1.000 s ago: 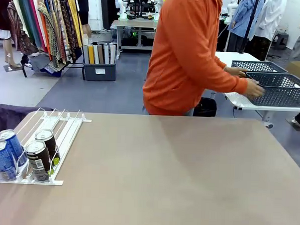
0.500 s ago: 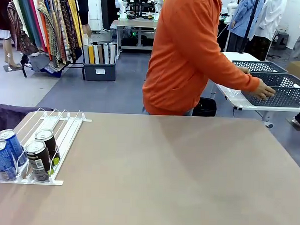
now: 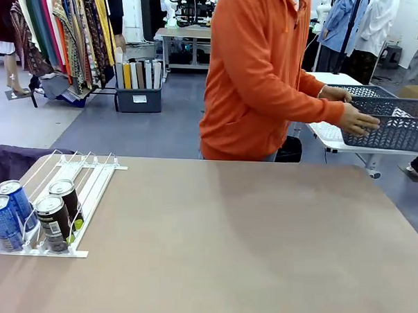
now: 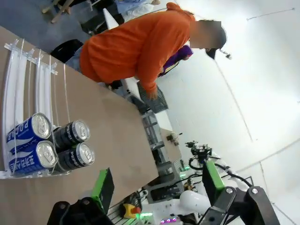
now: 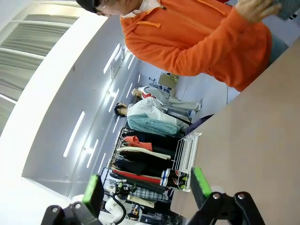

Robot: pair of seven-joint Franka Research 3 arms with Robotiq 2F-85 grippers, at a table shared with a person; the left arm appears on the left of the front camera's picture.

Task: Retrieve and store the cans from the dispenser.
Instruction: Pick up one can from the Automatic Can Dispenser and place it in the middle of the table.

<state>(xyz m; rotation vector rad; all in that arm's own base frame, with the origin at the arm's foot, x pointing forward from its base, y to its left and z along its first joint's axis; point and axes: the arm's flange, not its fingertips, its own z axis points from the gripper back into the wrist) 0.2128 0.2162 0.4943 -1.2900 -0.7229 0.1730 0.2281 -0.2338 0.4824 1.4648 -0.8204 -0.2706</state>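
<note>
Left wrist view: left gripper [image 4: 158, 185] spread wide, empty; right gripper [image 5: 147, 187] likewise; person's hand [image 3: 355, 120] grips basket [image 3: 397, 131].

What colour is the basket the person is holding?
The basket is dark grey with a lattice pattern, clearest in the front view.

Flat white and clear plastic rail dispenser [image 3: 95, 183] lying on the tan surface [image 3: 247, 241] near its left back corner, lanes running front to back. Upright at the near end, two by two: slim blue silver-topped cans [image 3: 5, 225] left, dark brown silver-topped cans [image 3: 52, 224] just beside, right
</note>
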